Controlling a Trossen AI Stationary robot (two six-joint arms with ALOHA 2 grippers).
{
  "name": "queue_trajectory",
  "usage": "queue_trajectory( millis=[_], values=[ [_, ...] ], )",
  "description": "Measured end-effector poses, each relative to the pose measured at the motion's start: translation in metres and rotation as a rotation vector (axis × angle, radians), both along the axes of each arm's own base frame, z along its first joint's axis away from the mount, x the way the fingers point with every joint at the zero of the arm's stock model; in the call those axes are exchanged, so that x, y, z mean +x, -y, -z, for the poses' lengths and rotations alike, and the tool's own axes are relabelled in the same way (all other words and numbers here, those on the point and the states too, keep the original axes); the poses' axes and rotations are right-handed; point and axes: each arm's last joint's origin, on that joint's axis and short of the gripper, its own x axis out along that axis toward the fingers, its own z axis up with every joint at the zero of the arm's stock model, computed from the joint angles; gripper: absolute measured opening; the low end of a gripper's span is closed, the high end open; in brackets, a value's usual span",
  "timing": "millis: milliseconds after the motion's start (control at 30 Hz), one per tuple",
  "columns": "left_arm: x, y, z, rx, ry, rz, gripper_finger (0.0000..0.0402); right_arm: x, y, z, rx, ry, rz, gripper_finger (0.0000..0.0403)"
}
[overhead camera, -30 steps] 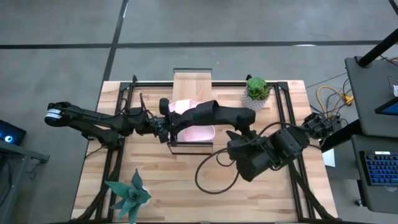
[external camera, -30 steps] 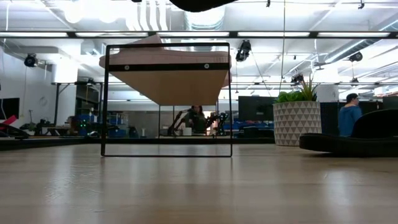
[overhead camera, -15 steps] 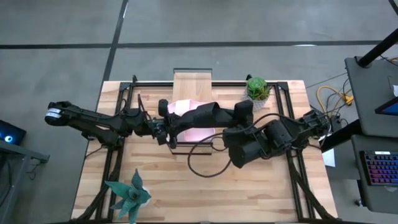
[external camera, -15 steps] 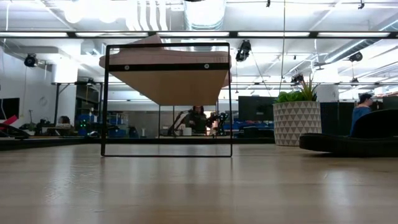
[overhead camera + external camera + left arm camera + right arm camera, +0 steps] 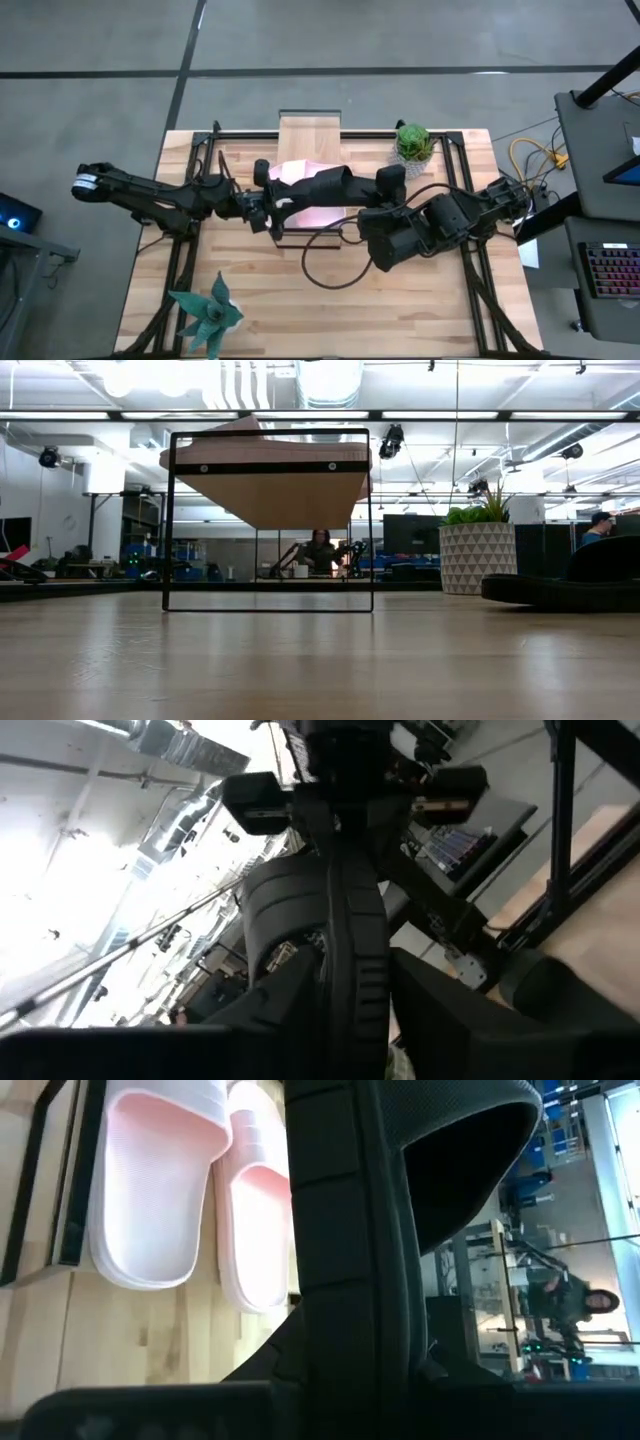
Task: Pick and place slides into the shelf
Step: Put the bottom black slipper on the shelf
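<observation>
A black slide (image 5: 325,185) hangs lengthwise above the shelf (image 5: 310,135), between my two grippers. My right gripper (image 5: 385,185) is shut on the end toward the table's right. My left gripper (image 5: 272,208) is at the other end, near the strap. Its fingers (image 5: 290,1000) stand on either side of the sole (image 5: 350,920) with a thin gap beside one of them. Two light pink slides (image 5: 150,1190) lie side by side, soles down, on the shelf's plank under the black slide. My right gripper pinches the black slide's sole (image 5: 350,1310) between its two fingers, at the end away from the strap (image 5: 470,1160). One finger is on the sole's upper face and one on its underside. The fingers come from the table's right, along the slide. The slide is lifted clear above the pink slides.
A potted plant (image 5: 413,143) stands right of the shelf at the far edge. A spiky green plant (image 5: 207,315) sits near the front left. A low dark shape (image 5: 560,590) lies on the table at the low view's right. People show in the room beyond.
My right arm has swung toward the table's far edge and toward the black slide, drawing in closer to the shelf. The black slide has stayed where it was above the pink slides.
</observation>
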Motion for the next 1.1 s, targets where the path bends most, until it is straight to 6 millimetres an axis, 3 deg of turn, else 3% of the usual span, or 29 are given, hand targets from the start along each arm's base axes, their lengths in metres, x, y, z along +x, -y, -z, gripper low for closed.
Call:
queue_trajectory(
  millis=[233, 533, 800, 1100],
  values=[
    [-0.016, 0.002, 0.0, -0.017, -0.072, 0.021, 0.0174, -0.004, -0.001, 0.006, -0.009, -0.017, -0.001, 0.0057],
    [-0.042, -0.001, -0.016, 0.03, -0.021, -0.001, 0.0182, -0.019, -0.003, 0.024, 0.065, -0.064, -0.03, 0.0057],
    [-0.021, 0.002, -0.007, 0.14, -0.091, -0.029, 0.0182, -0.013, -0.012, 0.04, 0.052, -0.084, -0.136, 0.0057],
    [0.002, 0.004, -0.003, 0.159, -0.151, -0.092, 0.0182, -0.023, -0.007, 0.031, 0.082, -0.009, -0.137, 0.0057]
  ],
)
